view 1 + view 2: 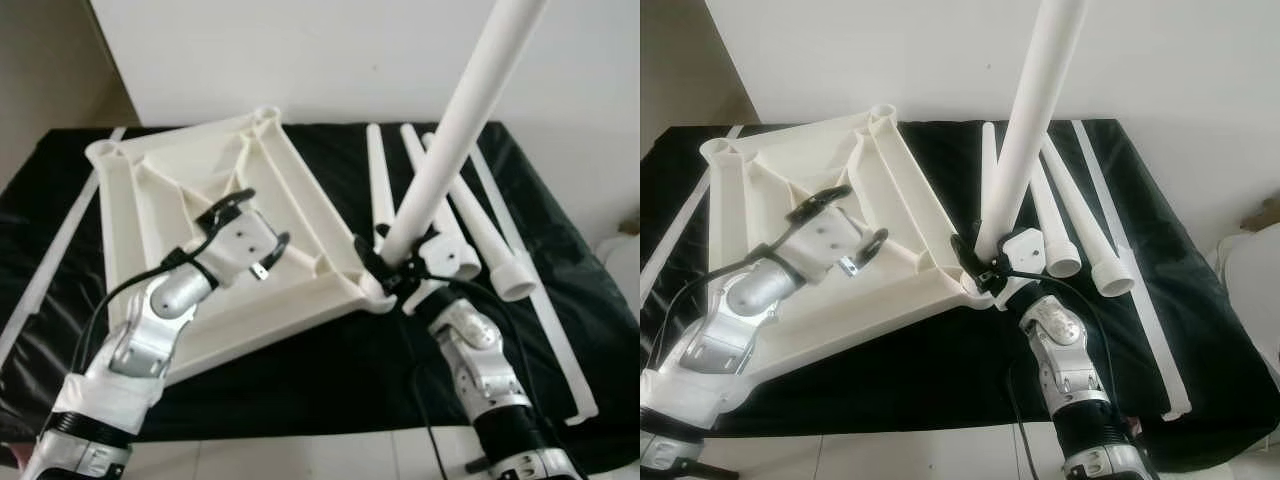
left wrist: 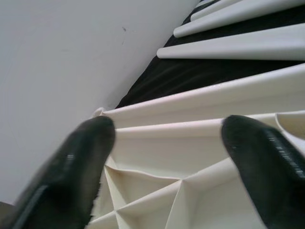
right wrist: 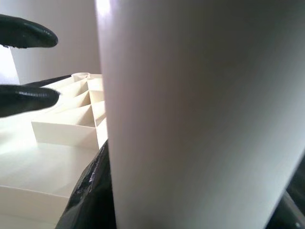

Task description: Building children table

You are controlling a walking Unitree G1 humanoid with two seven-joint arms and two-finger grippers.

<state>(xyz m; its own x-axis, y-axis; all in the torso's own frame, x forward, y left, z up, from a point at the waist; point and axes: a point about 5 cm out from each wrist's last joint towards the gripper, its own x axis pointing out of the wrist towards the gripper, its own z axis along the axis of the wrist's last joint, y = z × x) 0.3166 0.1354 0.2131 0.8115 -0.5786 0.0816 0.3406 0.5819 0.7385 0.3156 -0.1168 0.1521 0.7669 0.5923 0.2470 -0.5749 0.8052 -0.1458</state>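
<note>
One leg (image 1: 455, 130) is standing upright at the tabletop's (image 1: 150, 200) near right corner, the right gripper (image 1: 400, 275) clamping its base. Left gripper (image 1: 232, 205), fingers apart, is hovering over the tabletop's ribs. Three legs (image 1: 480, 235) are lying right.

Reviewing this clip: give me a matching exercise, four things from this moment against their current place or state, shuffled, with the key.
Things:
1. upside-down white plastic tabletop
2. long white tube leg
3. left gripper
4. loose white legs

States:
A. open, over the ribbed underside
B. lying on the black cloth
C. upright at a corner socket, held by the right gripper
D. tilted, ribs facing up

Pairs: 1-D, 2-C, 3-A, 4-B
</note>
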